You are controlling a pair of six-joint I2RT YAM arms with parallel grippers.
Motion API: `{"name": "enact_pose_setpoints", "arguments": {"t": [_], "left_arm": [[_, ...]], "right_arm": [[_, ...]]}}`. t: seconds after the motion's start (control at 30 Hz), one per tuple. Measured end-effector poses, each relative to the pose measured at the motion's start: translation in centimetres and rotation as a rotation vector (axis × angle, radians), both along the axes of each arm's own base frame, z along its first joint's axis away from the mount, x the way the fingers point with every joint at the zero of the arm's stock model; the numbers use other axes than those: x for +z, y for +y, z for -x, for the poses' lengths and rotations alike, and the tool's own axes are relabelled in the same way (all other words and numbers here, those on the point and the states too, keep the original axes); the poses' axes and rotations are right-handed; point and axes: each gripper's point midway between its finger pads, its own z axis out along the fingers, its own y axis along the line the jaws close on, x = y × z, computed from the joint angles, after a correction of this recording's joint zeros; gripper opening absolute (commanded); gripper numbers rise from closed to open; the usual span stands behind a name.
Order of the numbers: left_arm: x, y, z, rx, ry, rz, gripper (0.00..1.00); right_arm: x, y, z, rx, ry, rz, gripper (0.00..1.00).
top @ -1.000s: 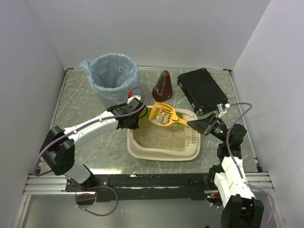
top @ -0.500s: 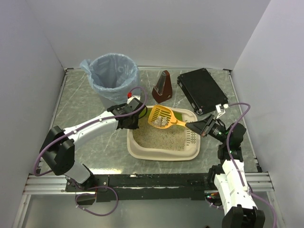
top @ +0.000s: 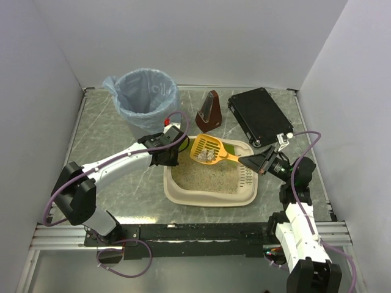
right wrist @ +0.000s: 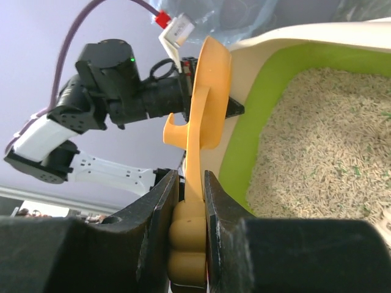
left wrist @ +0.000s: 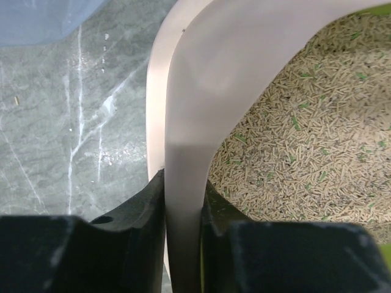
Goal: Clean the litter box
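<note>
One blue-lined bin (top: 145, 97) stands at 11 o'clock on the table (top: 104, 134). The left gripper (top: 169, 151) pinches the left wall of the one litter box (top: 211, 199), a finger on each side of the rim. The box lies mid-table, toward 6 o'clock. One orange scoop (top: 206, 149), carrying grey clumps (top: 208, 156), hangs over the box's 12 o'clock end. One brown wedge (top: 209, 113) sits at 12, one black case (top: 259, 116) at 1. The right gripper (top: 253, 162), at the box's 3 o'clock, is clamped on the scoop's handle.
</note>
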Motion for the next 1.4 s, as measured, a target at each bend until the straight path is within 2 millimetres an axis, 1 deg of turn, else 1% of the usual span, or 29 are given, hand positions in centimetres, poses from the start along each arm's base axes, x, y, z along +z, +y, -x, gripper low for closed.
{"name": "enact_pose_setpoints", "arguments": {"t": [0.13,0.17,0.23,0.27,0.37,0.47,0.5,0.57,0.63,0.67,0.73,0.77,0.87,0.97,1.0,1.1,1.17,1.27,1.4], "left_arm": [[0.2,-0.4,0.0,0.012,0.006,0.029,0.41],[0.5,-0.7,-0.2,0.020,0.004,0.045,0.50],[1.5,-1.4,-0.7,0.029,-0.017,0.085,0.58],[2.1,-1.9,-1.0,0.032,-0.034,0.115,0.66],[3.7,-2.6,-1.3,0.031,-0.070,0.178,0.74],[5.6,-2.9,-1.4,0.031,-0.113,0.237,0.80],[6.1,-3.0,-1.4,0.032,-0.123,0.253,0.80],[6.7,-3.0,-1.3,0.032,-0.133,0.269,0.82],[7.1,-2.9,-1.2,0.035,-0.141,0.281,0.85],[7.3,-2.8,-1.1,0.035,-0.145,0.286,0.89],[7.8,-2.7,-0.8,0.032,-0.159,0.314,0.93],[8.0,-2.6,-0.6,0.031,-0.161,0.324,0.97],[9.0,-2.4,0.0,0.029,-0.176,0.359,0.99],[9.9,-2.6,-0.1,0.026,-0.200,0.386,0.99],[10.0,-2.6,-0.2,0.026,-0.202,0.389,0.97],[9.9,-2.6,-0.1,0.028,-0.201,0.389,0.97],[9.6,-2.5,0.0,0.030,-0.196,0.386,0.97],[9.5,-2.4,0.1,0.034,-0.192,0.383,0.97],[9.5,-2.0,0.5,0.036,-0.193,0.384,0.97]], "right_arm": [[-0.3,-0.1,0.1,-0.012,0.017,0.017,0.00],[-0.3,-0.1,0.1,-0.018,0.017,0.025,0.00],[-0.4,-0.3,-0.1,-0.041,0.025,0.041,0.00],[-0.5,-0.4,-0.2,-0.049,0.035,0.042,0.00],[-0.8,-0.4,-0.4,-0.045,0.070,0.027,0.00],[-1.3,-0.5,-0.8,-0.052,0.134,-0.007,0.00],[-1.3,-0.5,-1.0,-0.051,0.152,-0.029,0.00],[-1.5,-0.4,-1.1,-0.041,0.199,-0.069,0.00],[-2.2,-0.4,-0.9,-0.023,0.276,-0.098,0.00],[-2.5,-0.4,-0.9,-0.022,0.305,-0.104,0.00],[-3.0,-0.4,-0.6,-0.014,0.351,-0.112,0.00],[-3.1,-0.4,-0.4,-0.008,0.367,-0.116,0.00],[-3.3,-0.5,-0.2,-0.021,0.385,-0.117,0.00],[-2.9,-0.4,-0.3,-0.002,0.391,-0.136,0.00],[-2.9,-0.4,-0.2,0.009,0.400,-0.143,0.00],[-3.2,-0.4,-0.4,-0.001,0.418,-0.148,0.00],[-2.9,-0.3,-0.2,0.030,0.424,-0.159,0.00],[-3.2,-0.5,0.0,0.030,0.447,-0.172,0.00],[-3.0,-0.5,-0.1,0.045,0.452,-0.189,0.00]]}}
